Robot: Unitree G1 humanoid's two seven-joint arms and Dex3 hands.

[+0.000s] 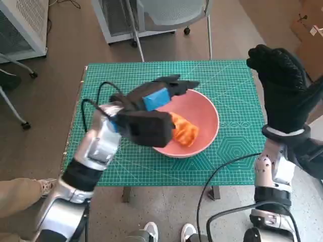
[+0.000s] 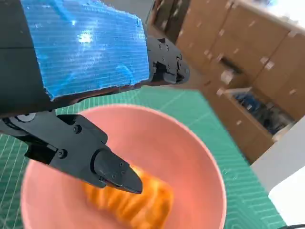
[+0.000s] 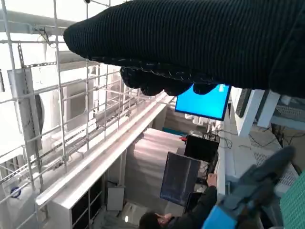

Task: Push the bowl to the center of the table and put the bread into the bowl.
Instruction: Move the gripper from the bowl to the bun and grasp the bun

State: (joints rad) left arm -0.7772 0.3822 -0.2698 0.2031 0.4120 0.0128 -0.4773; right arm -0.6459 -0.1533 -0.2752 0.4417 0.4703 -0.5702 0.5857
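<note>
one bowl, one bread, two hands

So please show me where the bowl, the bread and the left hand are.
bowl (image 1: 208,115): head view, bare inner wall on its right.
bread (image 1: 184,131): head view, middle of the orange piece inside the bowl.
left hand (image 1: 154,99): head view, blue-taped back.

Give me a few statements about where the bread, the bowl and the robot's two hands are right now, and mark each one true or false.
1. The bread lies inside the pink bowl. True.
2. The left hand is gripping the bread. False: its fingers are apart above the bowl, holding nothing.
3. The right hand is pressing on the bowl's rim. False: it is raised off to the side, clear of the bowl.
4. The bowl stands on the green mat. True.
5. The bowl is blue. False: it is pink.
</note>
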